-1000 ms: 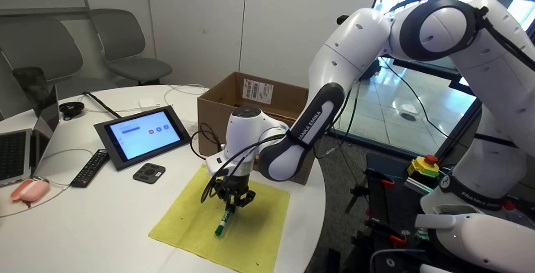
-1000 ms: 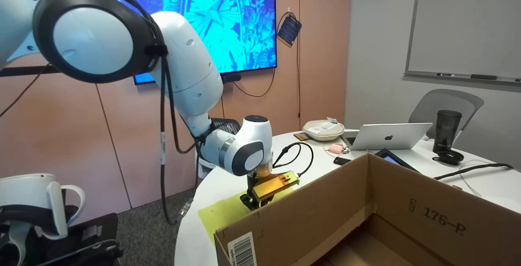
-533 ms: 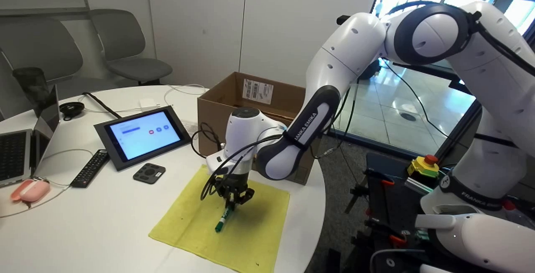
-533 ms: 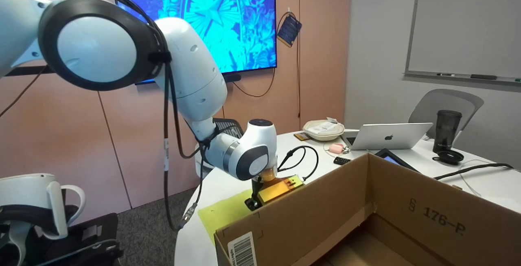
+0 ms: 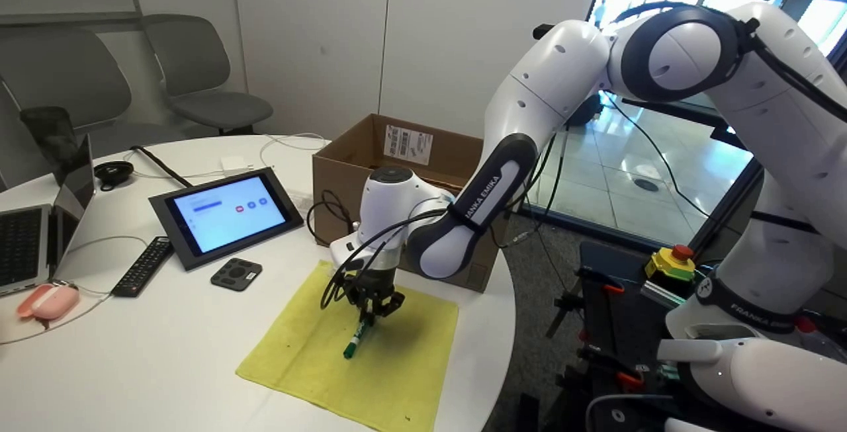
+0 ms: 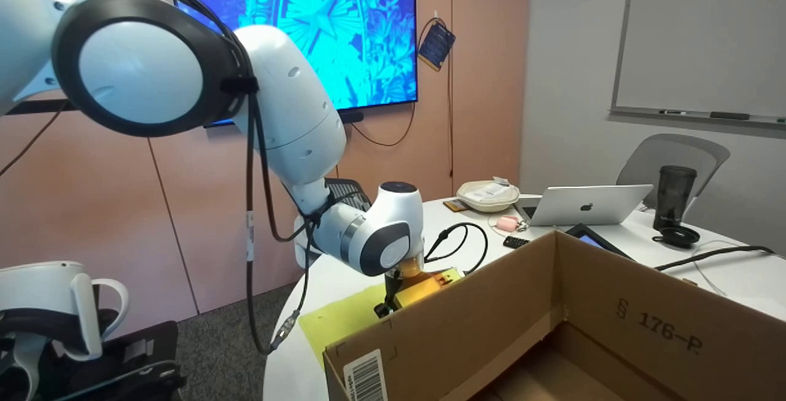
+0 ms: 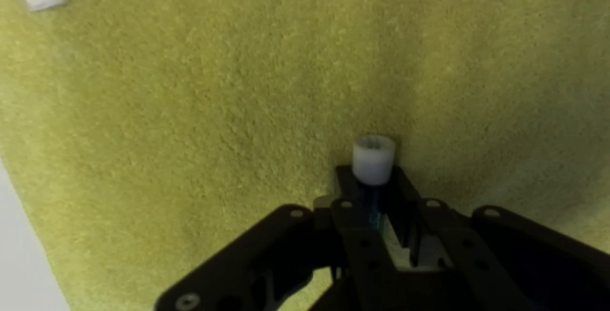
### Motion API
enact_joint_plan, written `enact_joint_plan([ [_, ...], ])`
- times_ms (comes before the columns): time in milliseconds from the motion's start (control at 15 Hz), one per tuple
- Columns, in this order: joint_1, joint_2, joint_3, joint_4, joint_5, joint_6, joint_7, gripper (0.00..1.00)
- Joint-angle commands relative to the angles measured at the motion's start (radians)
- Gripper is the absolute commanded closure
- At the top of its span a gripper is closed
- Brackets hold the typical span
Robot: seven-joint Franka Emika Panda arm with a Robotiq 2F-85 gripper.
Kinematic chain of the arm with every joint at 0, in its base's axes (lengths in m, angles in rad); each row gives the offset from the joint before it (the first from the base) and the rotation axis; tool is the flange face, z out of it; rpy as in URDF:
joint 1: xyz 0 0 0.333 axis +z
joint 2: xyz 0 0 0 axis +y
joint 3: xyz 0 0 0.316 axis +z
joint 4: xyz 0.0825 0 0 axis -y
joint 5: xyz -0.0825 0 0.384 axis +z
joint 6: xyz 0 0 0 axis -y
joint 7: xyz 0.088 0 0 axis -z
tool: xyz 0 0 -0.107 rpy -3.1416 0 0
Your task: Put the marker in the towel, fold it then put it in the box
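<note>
OK, in an exterior view: gripper (image 5: 368,319) pinching the green marker (image 5: 356,339), tilted over the yellow towel (image 5: 413,362); can't tell if touching. In an exterior view: box (image 6: 466,321) just beside the towel, marker hidden. Wrist view: 2 jaws tight on it, whitish end sticking out.

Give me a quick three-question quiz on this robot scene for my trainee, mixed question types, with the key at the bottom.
1. Multiple choice: what does the black two-fingered gripper hold?
A. A rounded pink case
B. The slim green-and-white marker
C. A long black remote

2. True or false: the rectangular brown cardboard box stands open at the top.

3. Fill in the blank: the square yellow cloth towel lies ____ (folded or unfolded) on the round-edged white table.

Key: 1. B; 2. True; 3. unfolded.
</note>
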Motion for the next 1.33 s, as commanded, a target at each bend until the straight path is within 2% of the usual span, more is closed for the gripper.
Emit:
enact_joint_plan([
  [0, -0.003, 0.000, -0.006, -0.001, 0.000, 0.013, -0.010, 0.60],
  [67, -0.005, -0.003, -0.005, -0.003, 0.002, 0.013, -0.009, 0.59],
  [267, -0.013, -0.010, -0.003, -0.014, 0.004, 0.013, -0.011, 0.37],
  [467, -0.019, -0.021, -0.004, -0.027, 0.008, 0.019, -0.001, 0.11],
  [600, -0.029, -0.046, 0.000, -0.051, 0.022, 0.023, 0.018, 0.00],
  [867, -0.061, -0.132, 0.026, -0.142, 0.089, 0.060, 0.100, 0.00],
  [1267, 0.002, -0.272, 0.017, -0.247, 0.193, 0.035, 0.431, 0.00],
])
